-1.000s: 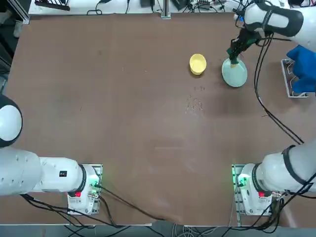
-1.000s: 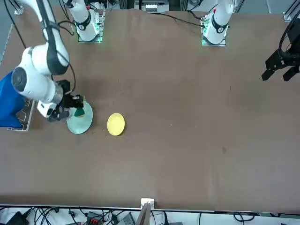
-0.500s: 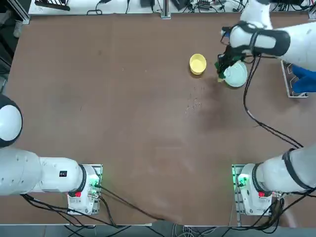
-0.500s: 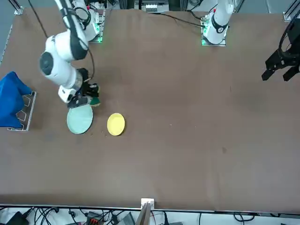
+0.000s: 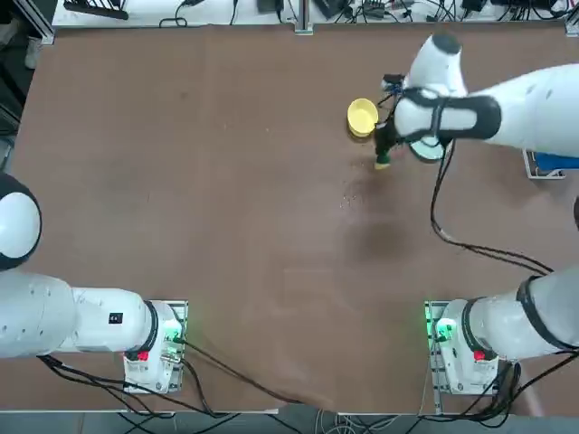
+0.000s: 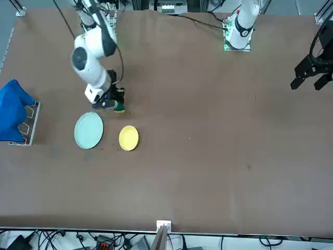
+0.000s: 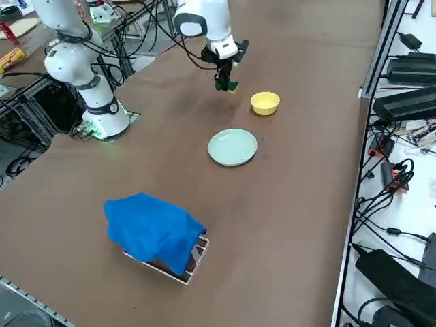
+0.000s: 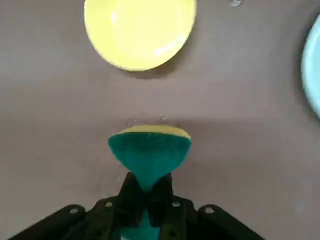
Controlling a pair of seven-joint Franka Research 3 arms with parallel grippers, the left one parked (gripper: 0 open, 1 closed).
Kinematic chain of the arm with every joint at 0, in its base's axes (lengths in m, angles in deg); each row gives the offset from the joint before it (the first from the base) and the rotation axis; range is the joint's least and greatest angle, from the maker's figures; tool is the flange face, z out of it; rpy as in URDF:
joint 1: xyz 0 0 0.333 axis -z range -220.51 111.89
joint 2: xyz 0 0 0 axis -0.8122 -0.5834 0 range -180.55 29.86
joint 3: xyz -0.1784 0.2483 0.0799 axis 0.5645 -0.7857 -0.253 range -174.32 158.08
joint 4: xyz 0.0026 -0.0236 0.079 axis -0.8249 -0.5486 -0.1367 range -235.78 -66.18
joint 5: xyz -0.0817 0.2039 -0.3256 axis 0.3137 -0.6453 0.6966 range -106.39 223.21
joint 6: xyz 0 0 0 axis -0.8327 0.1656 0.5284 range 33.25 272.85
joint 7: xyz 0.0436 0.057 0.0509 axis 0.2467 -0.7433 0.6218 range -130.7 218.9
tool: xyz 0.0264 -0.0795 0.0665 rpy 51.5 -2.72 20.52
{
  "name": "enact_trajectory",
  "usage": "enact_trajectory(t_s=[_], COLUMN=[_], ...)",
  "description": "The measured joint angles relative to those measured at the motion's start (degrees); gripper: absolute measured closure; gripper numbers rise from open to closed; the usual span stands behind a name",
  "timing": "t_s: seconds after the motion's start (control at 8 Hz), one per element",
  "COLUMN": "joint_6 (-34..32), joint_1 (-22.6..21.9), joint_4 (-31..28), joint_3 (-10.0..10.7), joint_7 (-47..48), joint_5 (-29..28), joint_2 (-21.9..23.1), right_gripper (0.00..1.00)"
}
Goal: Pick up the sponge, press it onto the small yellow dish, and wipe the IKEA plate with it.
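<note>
Sponge (image 8: 151, 152) pinched mid-body in right gripper (image 8: 148, 186), fingers squeezed nearly together, ends flaring out; held off table, just beside yellow dish (image 8: 141, 31), not over it; plate (image 6: 89, 130) just beside dish, unwiped as far as we can tell; we'd watch for narrow grip letting sponge twist, or hard press skidding light dish

And here's the white, smooth-shelled right arm (image 5: 534, 113), broad dark grey bands wrapping its rounded joints! Thin black cables (image 5: 437, 203) run along it, a dark strap binding them. Down at the wrist, it's all black, angular hardware (image 6: 110, 97), and look, round silver screws (image 8: 209, 210) dot the black right gripper (image 8: 149, 182)!
</note>
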Motion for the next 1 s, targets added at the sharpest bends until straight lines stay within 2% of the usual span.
enact_trajectory(t_s=[0.38,0.62,1.0], joint_6=[8.6,13.9,16.7], joint_1=[-5.6,-8.2,-10.4], joint_4=[-3.0,-4.4,-4.6], joint_3=[0.0,0.0,0.1], joint_7=[5.6,6.3,8.0], joint_5=[0.0,0.0,0.0], joint_2=[-2.5,-6.1,-9.9], right_gripper=[0.92,0.92,0.92])
